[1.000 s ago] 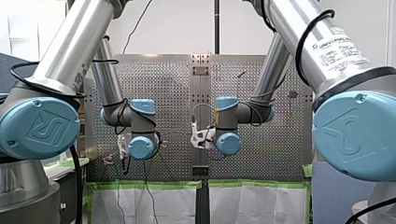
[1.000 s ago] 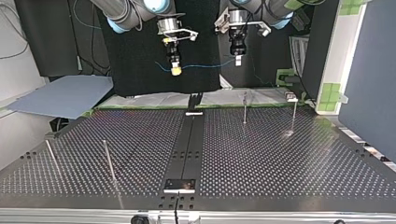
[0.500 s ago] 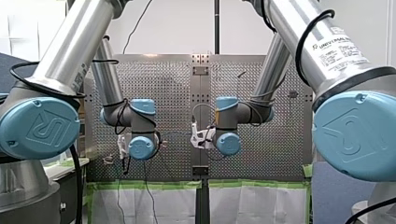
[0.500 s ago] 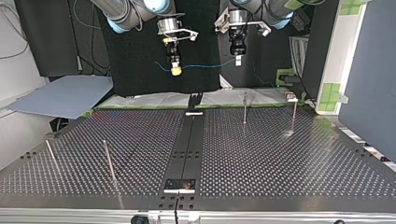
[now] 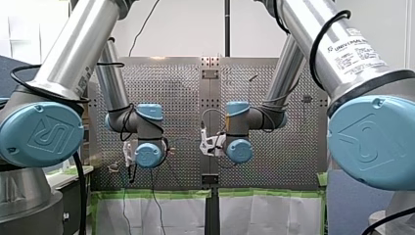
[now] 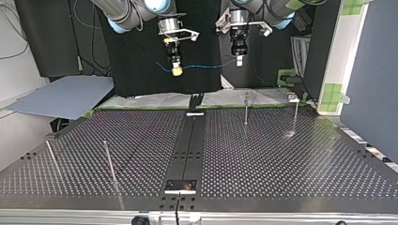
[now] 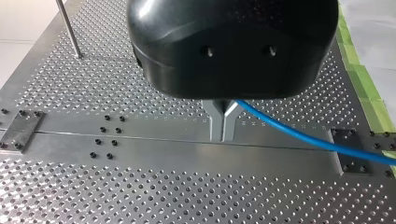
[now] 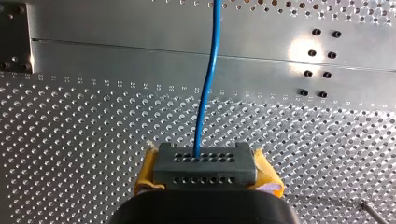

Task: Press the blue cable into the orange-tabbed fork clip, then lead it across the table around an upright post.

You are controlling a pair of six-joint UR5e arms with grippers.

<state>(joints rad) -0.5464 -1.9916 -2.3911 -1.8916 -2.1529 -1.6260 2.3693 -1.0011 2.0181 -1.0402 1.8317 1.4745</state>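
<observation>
Nothing has moved since a second ago: our left gripper (image 7: 223,133) and right gripper (image 8: 204,161) both stay clamped on the blue cable (image 6: 206,66), strung between them above the table (image 6: 281,159). We judge routing hasn't started. There's open room over the table, with only thin posts (image 6: 246,108) nearer its edges.

The blue cable (image 7: 299,134) and the upright post (image 7: 69,30) are cut off by the left wrist view's edges; the cable's gripped part is hidden behind a perforated grey block (image 8: 205,164).
</observation>
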